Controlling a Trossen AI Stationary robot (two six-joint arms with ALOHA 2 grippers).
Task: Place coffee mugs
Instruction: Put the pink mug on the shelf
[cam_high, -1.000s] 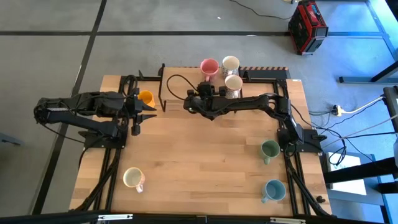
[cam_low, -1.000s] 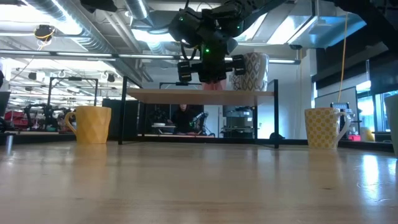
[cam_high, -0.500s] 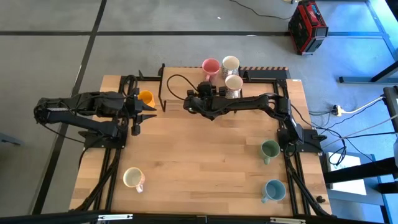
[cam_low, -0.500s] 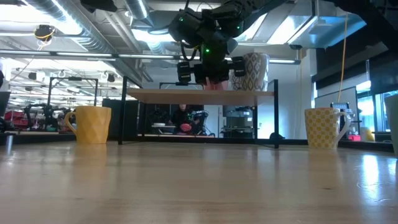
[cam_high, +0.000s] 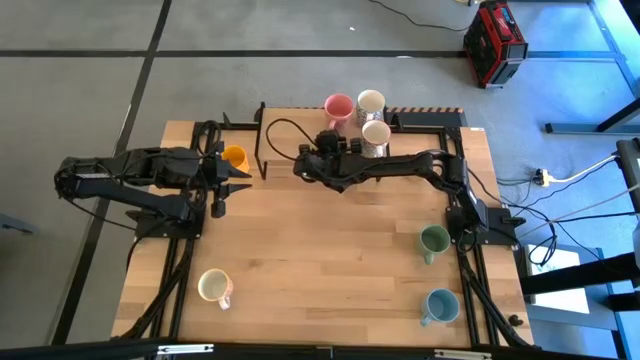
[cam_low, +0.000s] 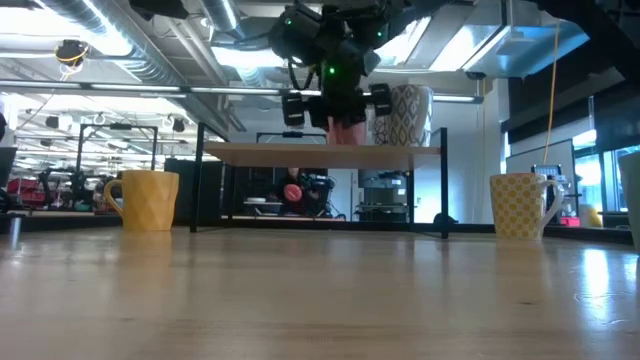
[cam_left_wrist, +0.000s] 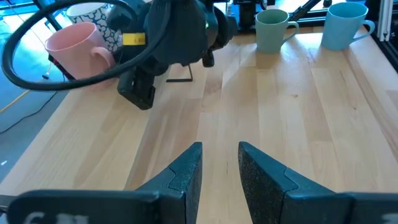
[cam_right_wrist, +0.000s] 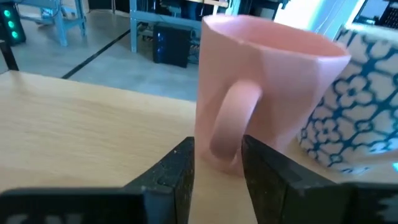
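Observation:
A pink mug (cam_right_wrist: 267, 93) stands upright on the raised wooden shelf (cam_low: 320, 150) at the table's far edge, its handle (cam_right_wrist: 230, 121) facing my right gripper (cam_right_wrist: 217, 158). That gripper is open, with one fingertip on either side of the handle's lower end; I cannot tell whether they touch it. A blue-patterned mug (cam_right_wrist: 348, 112) and a white mug (cam_high: 371, 101) stand beside the pink one (cam_high: 337, 105). My left gripper (cam_left_wrist: 221, 155) waits open at the left, near an orange mug (cam_high: 235, 157).
A green mug (cam_high: 434, 240) and a light blue mug (cam_high: 440, 305) stand near the table's right edge, and a cream mug (cam_high: 213, 286) stands near the front left. Black shelf legs (cam_high: 262, 140) rise beside the orange mug. Bare wood lies in the table's middle.

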